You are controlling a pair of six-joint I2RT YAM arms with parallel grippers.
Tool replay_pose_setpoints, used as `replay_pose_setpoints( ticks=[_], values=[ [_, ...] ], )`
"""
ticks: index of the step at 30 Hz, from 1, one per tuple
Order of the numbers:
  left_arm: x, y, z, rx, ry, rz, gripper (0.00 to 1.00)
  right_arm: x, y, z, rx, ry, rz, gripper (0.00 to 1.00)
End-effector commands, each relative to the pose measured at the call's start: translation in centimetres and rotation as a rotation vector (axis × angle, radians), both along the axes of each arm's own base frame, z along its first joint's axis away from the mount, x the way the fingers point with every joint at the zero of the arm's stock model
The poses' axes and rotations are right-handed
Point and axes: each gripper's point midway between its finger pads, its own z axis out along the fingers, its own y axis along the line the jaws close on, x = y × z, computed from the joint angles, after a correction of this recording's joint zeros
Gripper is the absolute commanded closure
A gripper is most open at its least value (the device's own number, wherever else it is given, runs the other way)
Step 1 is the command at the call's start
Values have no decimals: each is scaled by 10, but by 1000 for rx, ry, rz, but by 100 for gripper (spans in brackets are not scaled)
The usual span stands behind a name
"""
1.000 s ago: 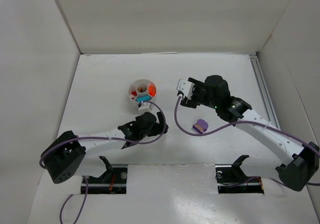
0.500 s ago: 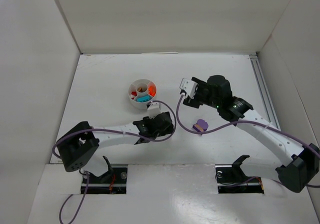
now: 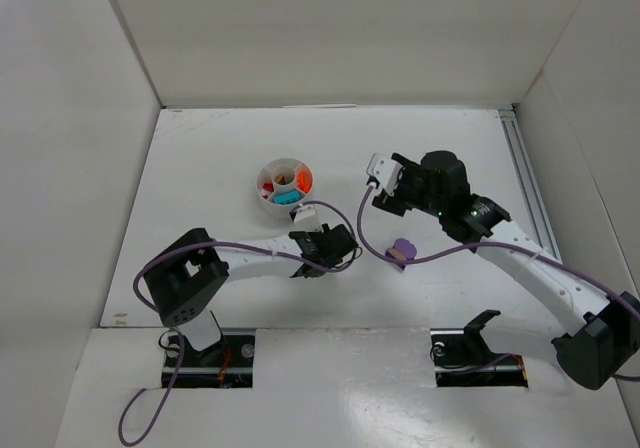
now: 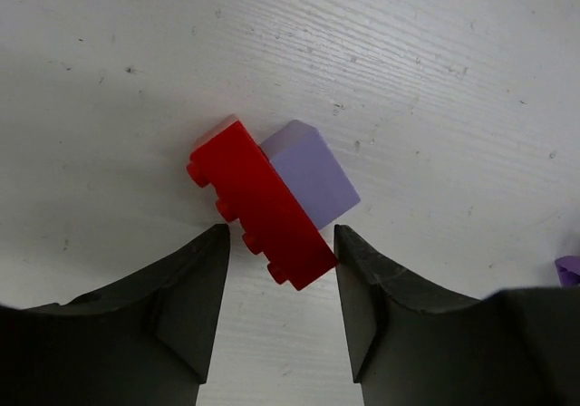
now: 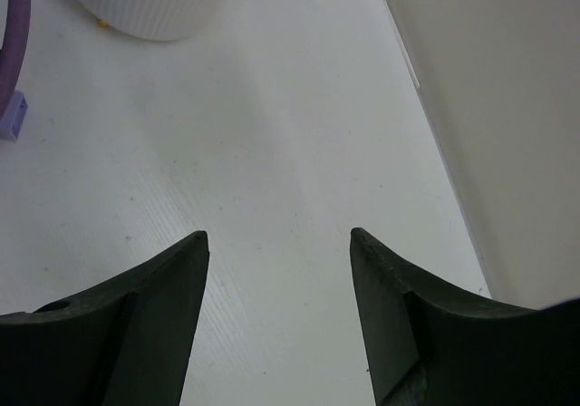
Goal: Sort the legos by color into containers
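Top external view: two arms, each carrying one tool, are being seen over one white counter (image 3: 200,168), and one round white dish (image 3: 285,185) is being seen left of centre. Red, orange and teal legos (image 3: 287,197) are being seen inside the dish in separate wedges, though the pieces there are too small to be counted. One purple lego (image 3: 401,251) is being seen loose on the counter, well to the right of the dish. In the left wrist view two more loose pieces are being shown, one red lego (image 4: 261,204) and one lavender lego (image 4: 311,172). They are touching along their long sides and are lying diagonally.

The left arm (image 3: 250,258) is being stretched low across the counter from its base toward the right, with its wrist just below the dish. The right arm (image 3: 530,263) is being bent in from the right edge, with its wrist to the right of the dish.

The left tool (image 4: 281,234) is being held released, its jaws apart on either side of the near end of the red lego. A gap is being shown at the left jaw, and the lavender lego is lying just beyond. The right tool (image 5: 278,234) is being held released and empty over bare counter, with the dish well ahead at the upper left.
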Motion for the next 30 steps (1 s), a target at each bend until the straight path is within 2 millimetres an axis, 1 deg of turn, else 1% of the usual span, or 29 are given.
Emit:
replay_pose_setpoints(
  ticks=[1,4,5,6,7,8,10,11,12,13,14,15,16,17,18,19,20,21,22,23,24,25,26,27,28,29,30],
  values=[
    [1,11,2,50,-3,43,54,1,-6,8,27,-15,-26,31],
    [2,16,4,67,-12,58,63,1,-6,8,27,-15,-26,31],
    [2,16,4,79,-11,42,65,3,-9,8,27,-15,-35,31],
    [2,16,8,76,-17,34,69,3,-9,8,27,-15,-35,31],
    [4,17,8,87,-24,27,77,1,-7,8,31,-12,-24,31],
    [3,17,13,104,-40,-7,82,2,-7,3,21,3,-24,31],
    [7,19,24,114,-85,-35,91,0,-5,2,32,13,-17,31],
    [8,14,31,104,-109,-57,100,-1,-7,0,40,31,-23,30],
    [8,16,34,127,-122,-108,100,-3,-8,-7,50,65,-36,28],
    [14,10,52,80,-181,-122,100,-3,-11,-13,60,90,-57,26],
    [12,10,55,75,-205,-160,100,-7,-12,-14,80,106,-70,24],
    [10,5,63,59,-240,-217,100,-5,-17,-14,120,117,-88,24],
    [11,4,84,46,-304,-288,100,-13,-16,-21,178,161,-93,21],
    [7,-6,90,-18,-353,-351,100,-21,-12,-23,261,192,-62,12],
    [6,-10,100,-48,-397,-402,100,-22,-5,-16,287,179,-19,10],
    [4,-13,110,-79,-440,-444,100,-24,-6,-16,343,208,-22,10],
    [1,-19,139,-143,-536,-507,100,-31,-4,-21,372,228,0,9],
    [-2,-15,137,-140,-558,-539,100,-39,5,-20,403,257,55,6],
    [-4,-15,143,-151,-585,-555,100,-39,5,-7,443,235,68,2],
    [-6,-13,155,-171,-622,-568,100,-45,9,-3,491,258,77,0],
    [-6,-15,162,-182,-655,-582,100,-51,14,-3,522,287,111,0],
    [-5,-12,161,-153,-673,-604,100,-53,18,12,565,267,138,0],
    [-5,-12,164,-148,-688,-610,100,-57,21,14,602,305,141,0],
    [-1,-11,169,-142,-712,-596,100,-59,23,22,621,315,150,0],
    [0,-8,165,-128,-709,-587,100,-62,26,26,637,333,165,0],
    [1,-9,169,-120,-730,-595,100,-63,26,36,661,321,170,0],
    [4,-9,170,-112,-741,-589,100,-66,29,39,687,351,174,0]
  ],
)
